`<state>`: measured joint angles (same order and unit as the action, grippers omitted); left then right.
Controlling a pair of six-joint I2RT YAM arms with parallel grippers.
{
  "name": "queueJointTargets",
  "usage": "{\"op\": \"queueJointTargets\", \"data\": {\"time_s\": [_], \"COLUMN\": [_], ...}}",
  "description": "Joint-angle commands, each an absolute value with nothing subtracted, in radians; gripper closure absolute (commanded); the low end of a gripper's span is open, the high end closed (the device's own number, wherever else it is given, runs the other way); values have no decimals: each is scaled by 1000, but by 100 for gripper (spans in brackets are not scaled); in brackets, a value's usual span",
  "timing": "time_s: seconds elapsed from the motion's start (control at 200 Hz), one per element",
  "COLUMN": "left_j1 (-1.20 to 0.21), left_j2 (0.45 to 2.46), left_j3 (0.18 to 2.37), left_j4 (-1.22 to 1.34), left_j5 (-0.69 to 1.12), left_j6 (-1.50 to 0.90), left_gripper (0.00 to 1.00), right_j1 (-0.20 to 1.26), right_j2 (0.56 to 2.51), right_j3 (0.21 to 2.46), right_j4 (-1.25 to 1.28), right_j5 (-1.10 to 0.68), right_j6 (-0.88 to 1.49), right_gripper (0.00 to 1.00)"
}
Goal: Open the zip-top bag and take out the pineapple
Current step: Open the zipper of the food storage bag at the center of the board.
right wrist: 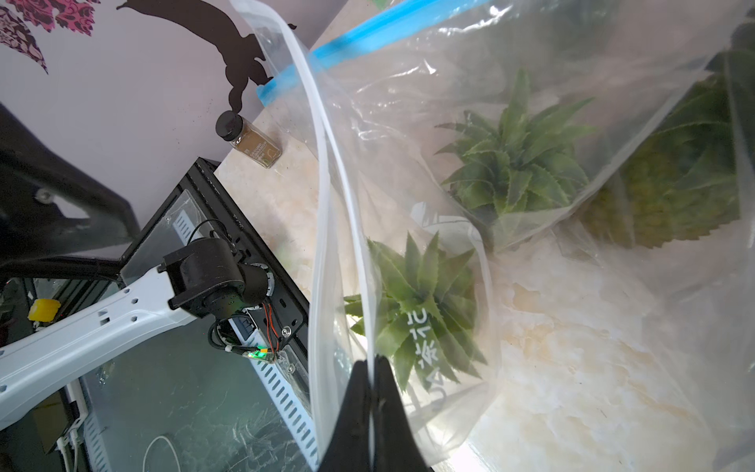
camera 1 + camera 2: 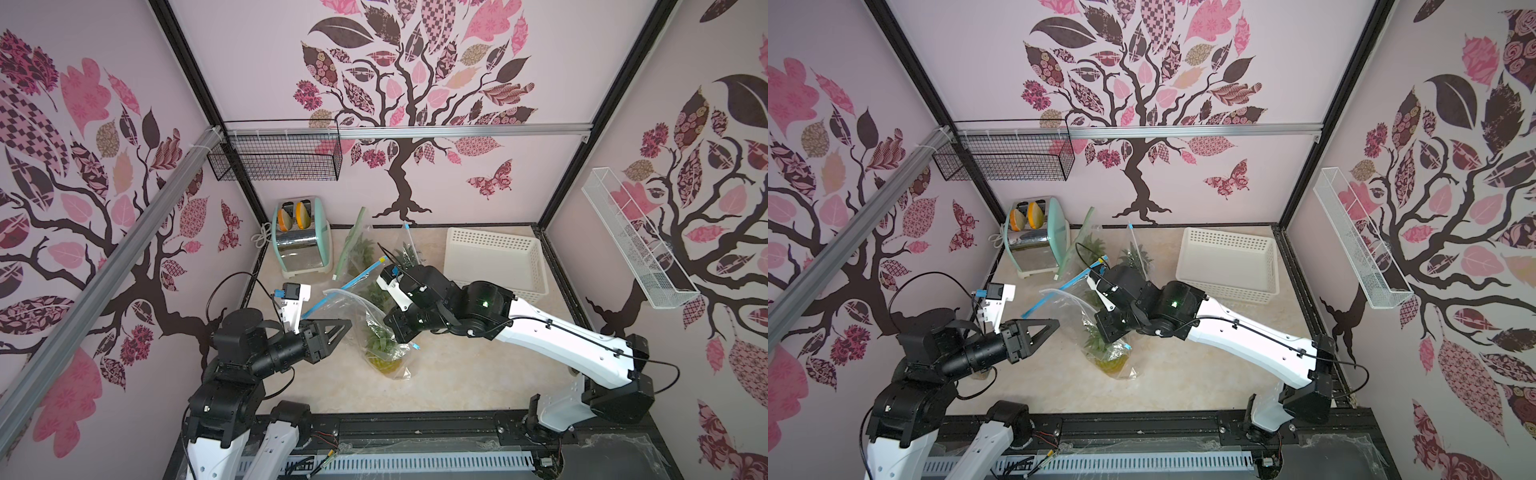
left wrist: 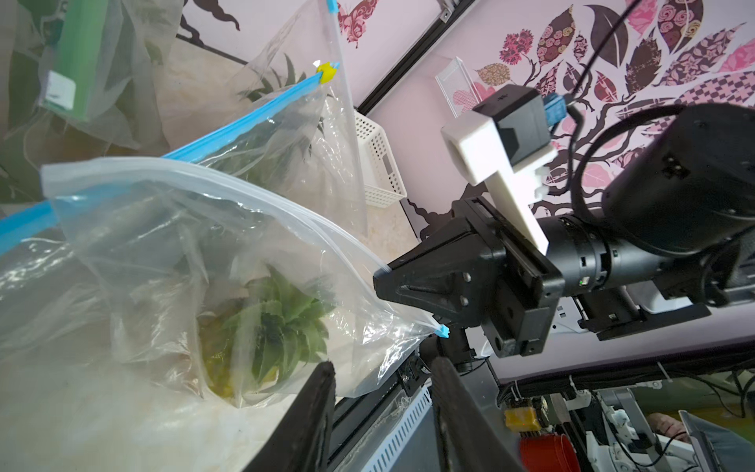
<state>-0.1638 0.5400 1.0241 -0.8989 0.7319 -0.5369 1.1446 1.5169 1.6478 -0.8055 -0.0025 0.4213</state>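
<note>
One pineapple (image 2: pixel 383 353) is standing near upright inside the opened zip-top bag (image 2: pixel 353 307) on the table (image 2: pixel 457 374), crown pointing at the mouth. We are seeing the right gripper (image 1: pixel 369 367), wrist bent downward, clamping the bag's rim above that crown, and the left gripper (image 3: pixel 383 363) reaching level, jaws apart, beside the bag.

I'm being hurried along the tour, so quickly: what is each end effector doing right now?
Left end effector: open, holding nothing.
Right end effector: closed on the rim of the zip-top bag.
</note>
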Motion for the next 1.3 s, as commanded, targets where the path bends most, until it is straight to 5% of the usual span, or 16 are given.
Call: {"op": "queueJointTargets", "data": {"time_s": [0.0,0.385,0.71,1.295], "left_j1": [-169,-209,-437,-452], "left_j2": [537,593,726,791], "left_j3": [1008,967,985,1013], "left_j4": [-942,-822,-777,-767], "left_j5": [709,648,461,426], "left_j6": [-592,-702,-665,-650], "left_gripper": [58,58,58,62], "right_j1": [1160,1192,1198,1237], "right_j2": [1522,1532,1566,1583], "right_j3": [1661,1662,1694,1741], "right_j4": [-800,-805,-809,-838], "right_j5": [34,82,94,147], "right_j6": [443,449,442,431], "right_gripper": [100,100,100,100]}}
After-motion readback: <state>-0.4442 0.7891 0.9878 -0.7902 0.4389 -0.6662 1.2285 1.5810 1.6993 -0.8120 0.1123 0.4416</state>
